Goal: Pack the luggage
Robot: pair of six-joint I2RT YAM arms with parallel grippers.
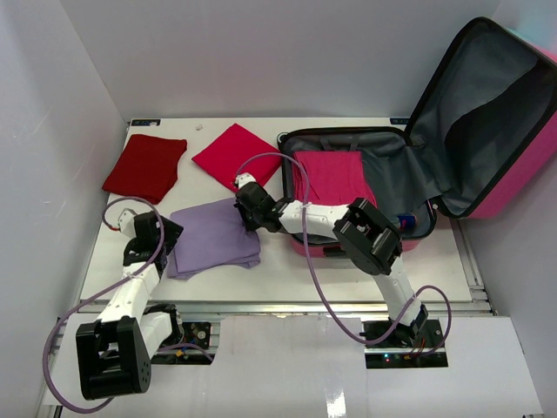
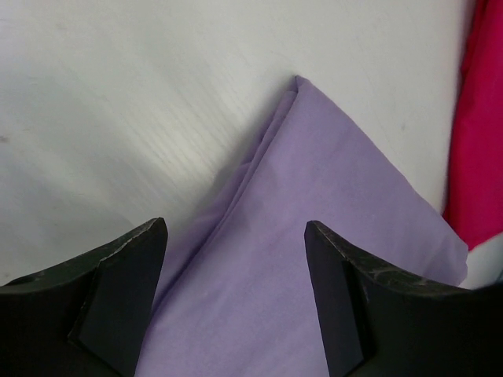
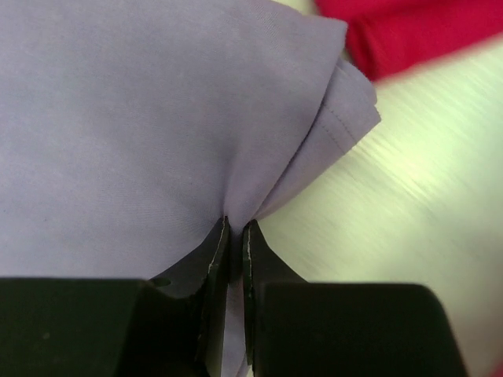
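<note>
so far, the packing is only getting started. the luggage is lying open at the right end of the counter, lid tilting up and back, and one pink cloth is already sitting in its base. the right end effector is pinching the purple cloth near its far right corner, jaws closed tight on bunching fabric. the left end effector is hovering wide open over that cloth's left corner, holding nothing. the purple cloth is probably going in next; a dark red cloth and a crimson cloth are lying unpacked on the counter.
</note>
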